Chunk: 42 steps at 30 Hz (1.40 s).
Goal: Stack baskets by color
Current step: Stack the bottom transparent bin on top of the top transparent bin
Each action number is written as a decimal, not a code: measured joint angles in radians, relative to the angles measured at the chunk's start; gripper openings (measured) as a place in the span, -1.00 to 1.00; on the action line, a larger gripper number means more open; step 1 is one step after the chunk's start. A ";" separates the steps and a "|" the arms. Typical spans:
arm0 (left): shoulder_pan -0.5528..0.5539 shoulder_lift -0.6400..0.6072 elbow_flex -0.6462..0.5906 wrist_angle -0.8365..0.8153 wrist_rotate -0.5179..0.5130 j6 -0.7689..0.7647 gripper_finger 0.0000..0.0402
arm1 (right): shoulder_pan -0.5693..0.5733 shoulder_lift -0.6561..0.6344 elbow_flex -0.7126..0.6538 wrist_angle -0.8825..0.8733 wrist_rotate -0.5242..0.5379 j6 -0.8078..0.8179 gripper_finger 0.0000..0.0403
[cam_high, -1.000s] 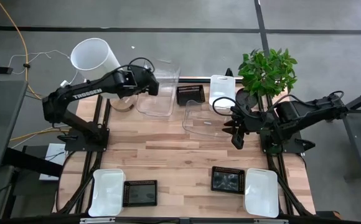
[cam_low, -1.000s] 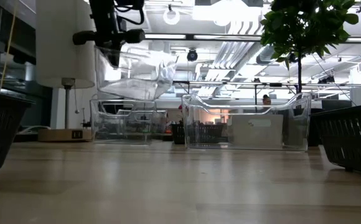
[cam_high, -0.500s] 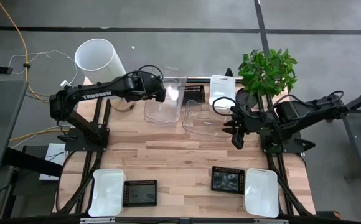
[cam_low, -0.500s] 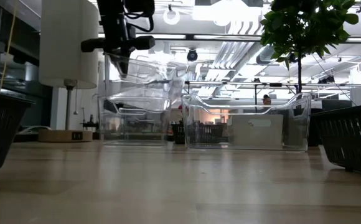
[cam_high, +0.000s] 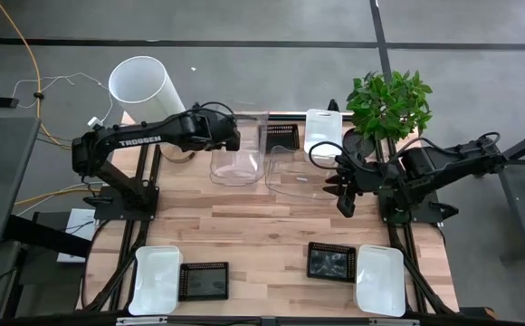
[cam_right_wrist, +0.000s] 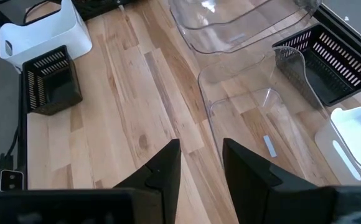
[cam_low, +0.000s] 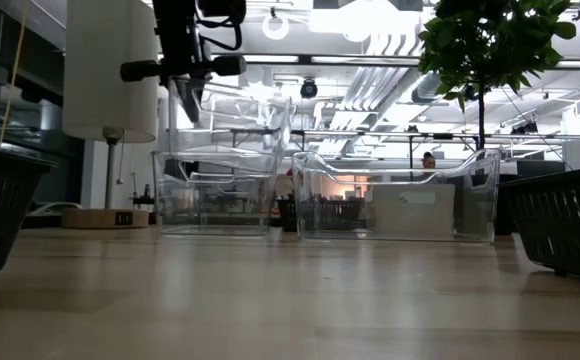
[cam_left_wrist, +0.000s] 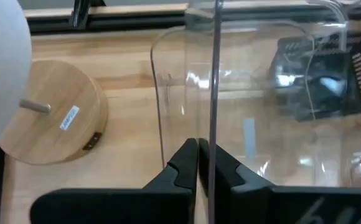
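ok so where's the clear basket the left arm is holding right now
In the high view the clear basket sits at the table's far left-center, pinched by the left claw, right over a second clear basket.

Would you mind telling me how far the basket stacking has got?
Early days; no finished stack shows. In hand: the left gripper, jaws shut on a clear basket, holds it over one of the other two clear baskets. The right gripper waits, jaws open. Left: nesting the three clear baskets, then the white baskets and black baskets, all apart.

grey floor (cam_high: 272,23), ceiling lights (cam_low: 350,15) (bright)
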State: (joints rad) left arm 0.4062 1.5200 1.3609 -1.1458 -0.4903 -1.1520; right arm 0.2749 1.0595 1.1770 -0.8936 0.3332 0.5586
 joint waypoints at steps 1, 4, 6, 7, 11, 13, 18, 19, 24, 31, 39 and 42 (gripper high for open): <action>-0.007 0.000 0.000 -0.011 0.001 -0.006 -1.00 | 0.000 0.000 0.000 0.000 0.000 -0.002 -0.46; -0.023 0.000 0.000 -0.070 -0.005 -0.027 -1.00 | 0.000 0.000 0.000 0.000 0.000 -0.002 -0.46; -0.033 -0.007 0.000 -0.122 -0.028 -0.057 -1.00 | 0.000 0.000 0.000 0.000 0.000 -0.002 -0.46; -0.040 -0.015 0.000 -0.145 -0.043 -0.072 -1.00 | 0.000 0.000 0.000 0.000 0.000 -0.001 -0.46; -0.049 -0.026 0.000 -0.144 -0.052 -0.076 -1.00 | 0.000 0.000 0.000 0.000 0.000 0.000 -0.46; -0.049 -0.030 0.000 -0.148 -0.048 -0.076 -1.00 | 0.000 0.000 0.000 0.000 0.000 -0.001 -0.46; -0.050 -0.029 0.000 -0.132 -0.010 -0.055 -1.00 | 0.000 0.000 0.000 0.000 0.000 -0.002 -0.46; -0.050 -0.029 0.000 -0.123 -0.006 -0.051 -1.00 | 0.000 0.000 0.000 0.000 0.000 -0.006 -0.46; -0.050 -0.029 0.000 -0.114 0.019 -0.049 -1.00 | 0.000 0.000 0.000 0.000 0.001 -0.017 -0.46; -0.050 -0.012 -0.025 -0.065 0.043 -0.032 -1.00 | 0.000 0.000 0.000 0.000 0.001 -0.017 -0.46; -0.046 -0.012 -0.080 -0.006 0.089 -0.023 -1.00 | 0.000 0.000 0.000 0.000 0.001 -0.017 -0.46; -0.045 -0.012 -0.080 -0.002 0.076 -0.023 -1.00 | 0.000 0.000 0.000 0.000 0.001 -0.017 -0.46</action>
State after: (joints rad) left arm 0.3611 1.5078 1.2812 -1.1477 -0.4143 -1.1748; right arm 0.2749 1.0592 1.1770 -0.8932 0.3340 0.5419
